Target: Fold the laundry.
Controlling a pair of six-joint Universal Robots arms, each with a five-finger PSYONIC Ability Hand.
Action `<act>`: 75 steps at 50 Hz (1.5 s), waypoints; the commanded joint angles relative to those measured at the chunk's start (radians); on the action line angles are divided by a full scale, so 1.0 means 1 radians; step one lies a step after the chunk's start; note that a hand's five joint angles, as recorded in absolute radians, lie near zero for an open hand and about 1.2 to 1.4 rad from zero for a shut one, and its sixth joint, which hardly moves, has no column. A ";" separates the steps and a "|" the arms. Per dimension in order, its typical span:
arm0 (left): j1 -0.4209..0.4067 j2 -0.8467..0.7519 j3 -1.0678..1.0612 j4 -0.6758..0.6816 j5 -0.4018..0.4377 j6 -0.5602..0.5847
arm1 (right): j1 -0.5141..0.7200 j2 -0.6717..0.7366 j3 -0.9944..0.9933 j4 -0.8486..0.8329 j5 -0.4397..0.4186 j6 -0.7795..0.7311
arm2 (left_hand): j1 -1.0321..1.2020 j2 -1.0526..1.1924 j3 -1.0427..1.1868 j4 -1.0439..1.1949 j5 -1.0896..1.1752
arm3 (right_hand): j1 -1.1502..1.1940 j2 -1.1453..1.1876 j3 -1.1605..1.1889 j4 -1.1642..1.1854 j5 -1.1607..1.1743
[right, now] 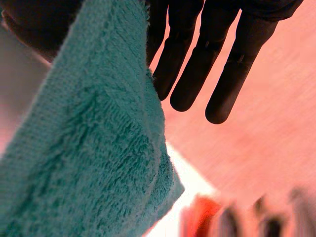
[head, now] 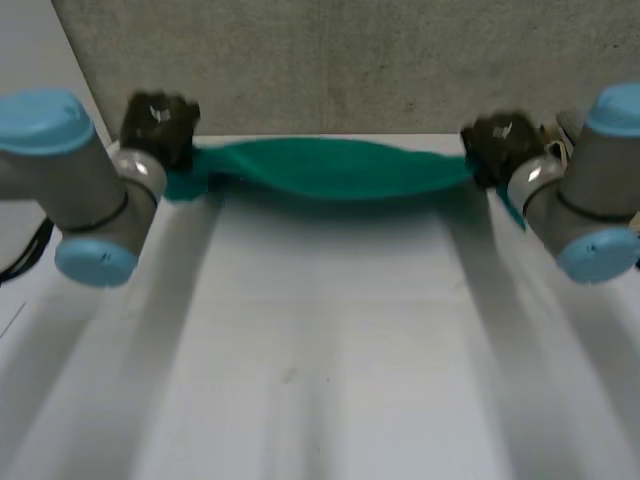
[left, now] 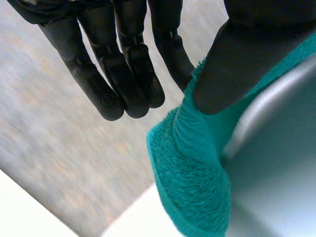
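Together, left hand (head: 158, 122) and right hand (head: 503, 140) each pinch one end of the towel (head: 330, 168), stretched between them above the desk (head: 320, 350).

Surface (head: 320, 350) open from its near edge; along the far edge a towel (head: 330, 168) stretches across, wall (head: 330, 60) just behind.

A: Where is the cloth (head: 330, 168)?

B: Across the upper middle of the head view, strung between the hands, over the far edge of the table (head: 320, 350), in front of the wall (head: 350, 60).

A: And the hands?

B: The left hand (head: 158, 125) is at the upper left and the right hand (head: 500, 140) at the upper right. Each has one end of the cloth pinched between thumb and fingers, and a short tail of cloth hangs past each hand.

A: The arms?

B: The left arm (head: 70, 170) is at the left edge and the right arm (head: 590, 190) at the right edge. Both are nearer the camera than the hands.
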 commanded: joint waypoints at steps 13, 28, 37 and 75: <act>0.092 0.180 -0.436 -0.280 0.042 0.391 | -0.045 -0.166 0.352 0.372 -0.002 -0.327 | 0.241 0.199 0.206 0.202 0.242 | 0.241 0.214 0.204 0.195 0.222; 0.116 0.284 -0.501 -0.533 0.088 0.567 | -0.164 -0.292 0.488 0.588 0.007 -0.759 | 0.241 0.199 0.206 0.202 0.242 | 0.241 0.214 0.204 0.195 0.222; 0.015 0.149 -0.200 -0.417 0.076 0.448 | -0.129 -0.160 0.289 0.518 -0.044 -0.587 | 0.241 0.199 0.206 0.202 0.242 | 0.241 0.214 0.204 0.195 0.222; 0.003 -0.032 0.005 -0.016 -0.005 0.023 | -0.037 0.080 -0.037 0.141 0.048 0.041 | 0.241 0.199 0.206 0.202 0.242 | 0.241 0.214 0.204 0.195 0.222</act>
